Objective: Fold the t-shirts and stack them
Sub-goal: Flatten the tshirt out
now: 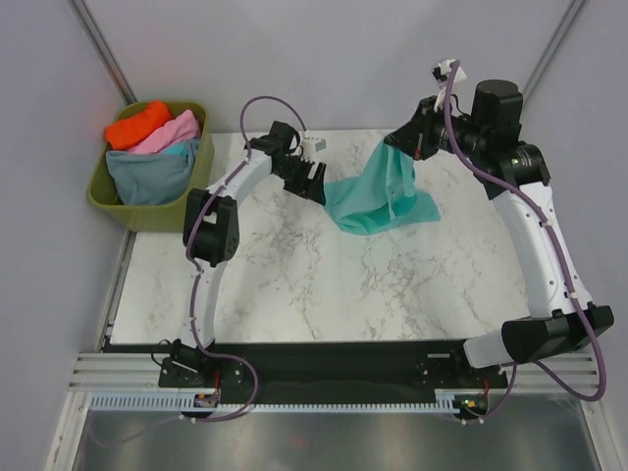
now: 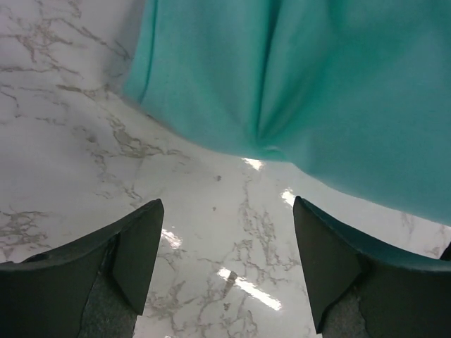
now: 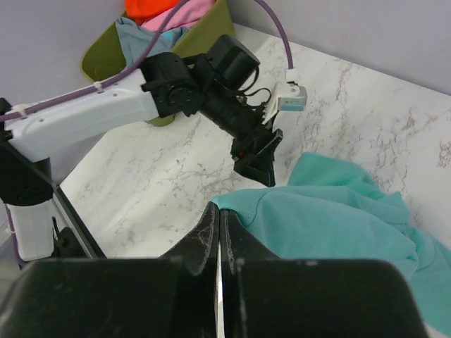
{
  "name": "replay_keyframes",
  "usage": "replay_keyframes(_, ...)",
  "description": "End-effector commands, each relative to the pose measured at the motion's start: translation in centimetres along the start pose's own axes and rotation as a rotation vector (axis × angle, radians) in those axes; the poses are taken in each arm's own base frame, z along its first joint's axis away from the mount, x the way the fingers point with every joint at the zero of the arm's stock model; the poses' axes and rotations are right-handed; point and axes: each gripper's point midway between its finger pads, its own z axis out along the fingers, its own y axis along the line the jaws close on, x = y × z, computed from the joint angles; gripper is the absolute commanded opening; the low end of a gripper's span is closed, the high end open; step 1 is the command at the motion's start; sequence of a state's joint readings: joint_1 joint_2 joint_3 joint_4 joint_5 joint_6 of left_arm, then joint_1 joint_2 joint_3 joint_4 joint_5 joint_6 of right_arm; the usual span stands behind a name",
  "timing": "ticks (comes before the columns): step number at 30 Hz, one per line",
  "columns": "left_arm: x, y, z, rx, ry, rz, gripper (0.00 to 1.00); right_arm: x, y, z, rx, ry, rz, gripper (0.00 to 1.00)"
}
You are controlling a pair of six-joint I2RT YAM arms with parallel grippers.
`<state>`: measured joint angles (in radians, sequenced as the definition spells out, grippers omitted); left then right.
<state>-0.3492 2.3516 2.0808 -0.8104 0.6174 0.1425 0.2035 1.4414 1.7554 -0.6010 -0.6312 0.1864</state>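
Observation:
A teal-green t-shirt (image 1: 381, 194) hangs from my right gripper (image 1: 407, 137) at the table's back, its lower part bunched on the marble. In the right wrist view the right gripper (image 3: 219, 211) is shut on an edge of the teal-green t-shirt (image 3: 331, 225). My left gripper (image 1: 316, 186) is open and empty, low over the table just left of the shirt's lower edge. In the left wrist view the left gripper (image 2: 227, 211) has its jaws wide apart, with the shirt (image 2: 317, 91) ahead of them. Orange (image 1: 137, 124), pink (image 1: 169, 132) and slate blue-grey (image 1: 149, 175) t-shirts lie in the tub.
The olive-green plastic tub (image 1: 102, 194) stands on the table's back left corner. The marble table (image 1: 324, 285) has grey walls behind and at the sides. A black strip and rail run along the near edge.

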Motion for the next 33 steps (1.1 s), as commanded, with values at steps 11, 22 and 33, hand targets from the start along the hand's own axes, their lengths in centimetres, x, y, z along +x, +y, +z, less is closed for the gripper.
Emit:
replay_keyframes(11, -2.6, 5.2, 3.8, -0.201, -0.036, 0.167, 0.84, 1.7, 1.0, -1.7, -0.006, 0.027, 0.002, 0.0)
replay_keyframes(22, -2.4, 5.2, 8.1, -0.192, -0.026, 0.206, 0.84, 2.9, 0.1, -1.5, 0.022, 0.081, -0.002, 0.0)
replay_keyframes(33, -2.7, 4.6, 7.1, -0.298, 0.002, 0.304, 0.02, 4.5, -1.5, -0.8, 0.063, 0.126, 0.008, 0.0)
